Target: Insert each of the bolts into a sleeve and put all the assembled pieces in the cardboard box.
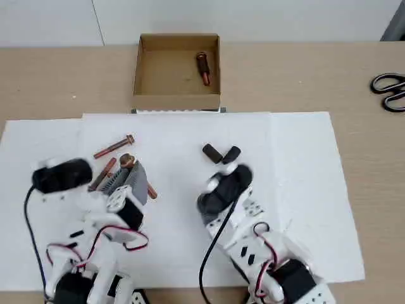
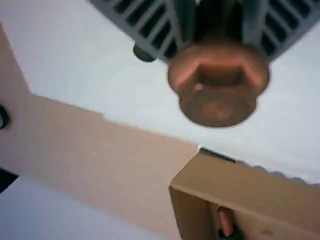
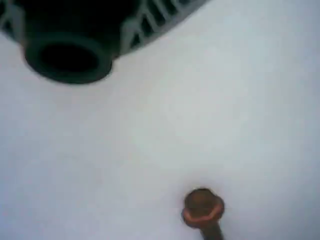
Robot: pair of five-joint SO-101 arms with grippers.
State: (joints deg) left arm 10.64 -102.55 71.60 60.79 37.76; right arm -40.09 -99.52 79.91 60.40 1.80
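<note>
My left gripper [image 1: 130, 172] is shut on a copper bolt [image 1: 126, 161] over the left part of the white sheet. In the left wrist view the bolt's hex head [image 2: 217, 87] sticks out between the grey ribbed jaws. My right gripper [image 1: 233, 166] is shut on a black sleeve [image 1: 231, 154] near the sheet's middle, and its open end [image 3: 67, 57] shows in the right wrist view. A second sleeve [image 1: 212, 152] lies just beside it. Two loose bolts [image 1: 114, 146] [image 1: 102, 174] lie by the left gripper. The cardboard box [image 1: 144, 66] holds one assembled piece [image 1: 202, 66].
The white sheet [image 1: 304, 190] covers most of the tan table. Scissors [image 1: 389, 90] lie at the far right edge. A bolt head [image 3: 202, 206] rests on the sheet to the left of the held sleeve. The box's corner [image 2: 250, 197] is beyond the left gripper.
</note>
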